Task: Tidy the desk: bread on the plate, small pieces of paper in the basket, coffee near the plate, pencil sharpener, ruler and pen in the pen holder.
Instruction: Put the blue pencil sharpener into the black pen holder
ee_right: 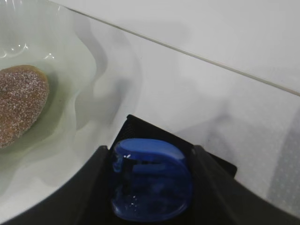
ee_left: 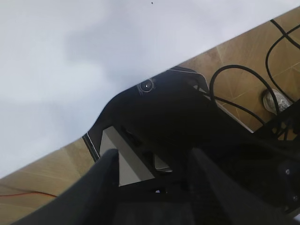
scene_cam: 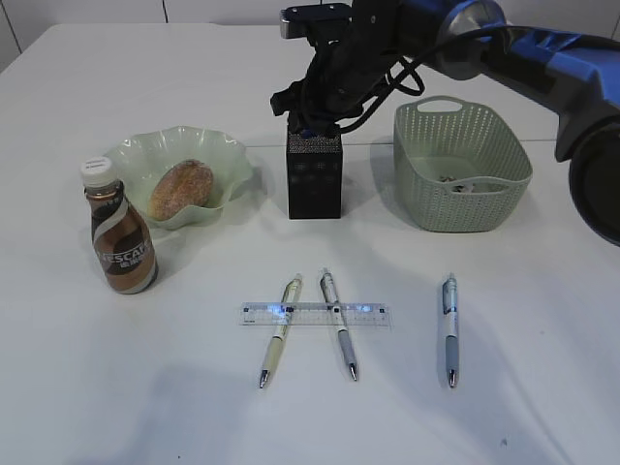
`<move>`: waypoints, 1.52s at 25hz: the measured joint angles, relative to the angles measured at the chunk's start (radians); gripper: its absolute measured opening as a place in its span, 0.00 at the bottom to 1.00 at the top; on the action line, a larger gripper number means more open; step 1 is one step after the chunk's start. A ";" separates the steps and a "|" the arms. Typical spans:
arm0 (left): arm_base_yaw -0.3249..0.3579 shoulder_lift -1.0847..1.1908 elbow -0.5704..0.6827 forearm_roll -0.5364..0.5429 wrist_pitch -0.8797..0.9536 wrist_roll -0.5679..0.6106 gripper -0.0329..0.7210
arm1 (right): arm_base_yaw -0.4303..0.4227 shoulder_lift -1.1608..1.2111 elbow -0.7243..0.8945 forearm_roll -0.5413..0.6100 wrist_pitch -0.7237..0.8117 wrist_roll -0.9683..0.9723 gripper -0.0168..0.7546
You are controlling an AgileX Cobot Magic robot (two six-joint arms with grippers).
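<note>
Right gripper (ee_right: pixel 150 187) is clamped on a blue pencil sharpener (ee_right: pixel 151 183), hovering right above the pen holder (scene_cam: pixel 315 175). Plate (scene_cam: pixel 145 155) with bread (scene_cam: pixel 180 188) sits off to its side. Left gripper (ee_left: pixel 152 187) hangs half-open, holding nothing.

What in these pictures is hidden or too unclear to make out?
- Inside of the pen holder: exterior view, blocked by the right arm; right wrist view, covered by the blue sharpener held between the jaws.
- Basket contents: exterior view, only small bits visible through the weave, too small to identify.
- Ruler markings: exterior view, too small to read.
- Left gripper: left wrist view, dark and cut off.
</note>
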 joint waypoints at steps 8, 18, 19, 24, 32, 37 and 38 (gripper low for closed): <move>0.000 0.000 0.000 0.000 0.008 0.000 0.49 | 0.000 0.000 0.000 0.008 -0.004 0.000 0.51; 0.000 0.000 0.000 0.000 0.008 0.000 0.48 | 0.000 0.000 0.000 0.044 0.048 -0.004 0.51; 0.000 0.000 0.000 0.000 0.008 0.000 0.48 | 0.000 0.000 0.000 0.044 0.054 -0.006 0.51; 0.000 0.000 0.000 0.000 0.008 0.000 0.48 | 0.000 0.000 0.000 0.045 0.060 -0.006 0.55; 0.000 0.000 0.000 0.000 0.008 0.000 0.48 | 0.000 0.000 0.000 0.049 0.060 -0.006 0.59; 0.000 0.000 0.000 0.000 0.008 0.000 0.48 | 0.000 0.000 0.000 0.050 0.053 -0.008 0.60; 0.000 0.000 0.000 0.000 0.008 0.000 0.48 | 0.000 0.000 -0.006 0.050 0.055 -0.008 0.60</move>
